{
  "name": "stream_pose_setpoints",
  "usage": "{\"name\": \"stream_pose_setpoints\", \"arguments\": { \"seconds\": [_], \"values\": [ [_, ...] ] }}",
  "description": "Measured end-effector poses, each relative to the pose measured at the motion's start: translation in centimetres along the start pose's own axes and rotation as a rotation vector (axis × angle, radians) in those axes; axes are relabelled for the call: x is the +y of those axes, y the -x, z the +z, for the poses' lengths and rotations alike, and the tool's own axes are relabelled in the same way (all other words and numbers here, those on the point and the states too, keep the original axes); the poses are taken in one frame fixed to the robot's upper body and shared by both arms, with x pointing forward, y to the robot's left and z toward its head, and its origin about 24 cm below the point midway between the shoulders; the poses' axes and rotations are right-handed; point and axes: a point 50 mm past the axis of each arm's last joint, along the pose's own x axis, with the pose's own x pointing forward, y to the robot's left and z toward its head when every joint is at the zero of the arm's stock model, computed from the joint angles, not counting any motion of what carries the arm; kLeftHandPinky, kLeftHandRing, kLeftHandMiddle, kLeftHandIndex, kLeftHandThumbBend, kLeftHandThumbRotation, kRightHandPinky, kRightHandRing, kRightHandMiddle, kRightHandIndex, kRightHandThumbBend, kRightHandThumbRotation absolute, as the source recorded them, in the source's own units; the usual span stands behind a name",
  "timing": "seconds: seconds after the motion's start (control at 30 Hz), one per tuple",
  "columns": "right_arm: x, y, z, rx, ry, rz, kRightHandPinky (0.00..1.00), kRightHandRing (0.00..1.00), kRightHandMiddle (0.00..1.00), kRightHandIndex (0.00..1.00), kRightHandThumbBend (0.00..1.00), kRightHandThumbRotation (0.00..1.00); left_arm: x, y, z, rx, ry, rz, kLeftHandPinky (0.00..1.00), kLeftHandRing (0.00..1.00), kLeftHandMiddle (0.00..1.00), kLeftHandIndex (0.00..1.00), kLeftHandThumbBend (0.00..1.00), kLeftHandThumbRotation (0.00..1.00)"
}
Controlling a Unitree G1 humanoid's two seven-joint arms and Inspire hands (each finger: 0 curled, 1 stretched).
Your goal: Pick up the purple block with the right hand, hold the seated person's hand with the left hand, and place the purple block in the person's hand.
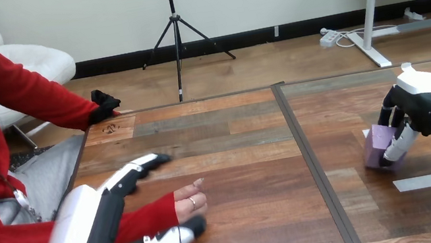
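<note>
Left hand (85, 231), fingers straight and open, has the person's hand (188, 201) between thumb and fingers over the brown wooden plank counter (233, 158); right hand (421, 105) fingers curl round the small purple block (379, 145).

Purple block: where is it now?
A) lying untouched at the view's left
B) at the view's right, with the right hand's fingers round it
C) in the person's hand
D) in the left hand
B: the block is at the view's right, with the right hand curled round it.
</note>
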Motion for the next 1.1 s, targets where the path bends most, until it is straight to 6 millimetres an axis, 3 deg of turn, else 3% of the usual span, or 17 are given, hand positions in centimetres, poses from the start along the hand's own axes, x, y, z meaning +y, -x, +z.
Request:
{"name": "stream_pose_setpoints", "arguments": {
  "seconds": [0.5,1.1],
  "values": [
    [-0.1,0.0,0.2,-0.013,-0.012,-0.004,0.48,0.55,0.58,0.51,0.71,0.00,0.3,-0.1,-0.2,-0.024,-0.193,0.030,0.84,0.87,0.90,0.89,0.99,0.50],
    [-0.1,0.0,0.2,-0.012,-0.012,-0.004,0.47,0.55,0.58,0.52,0.71,0.00,-0.3,-0.5,-1.2,0.001,-0.283,-0.003,0.88,0.90,0.92,0.90,1.00,0.42]
  ]
}}
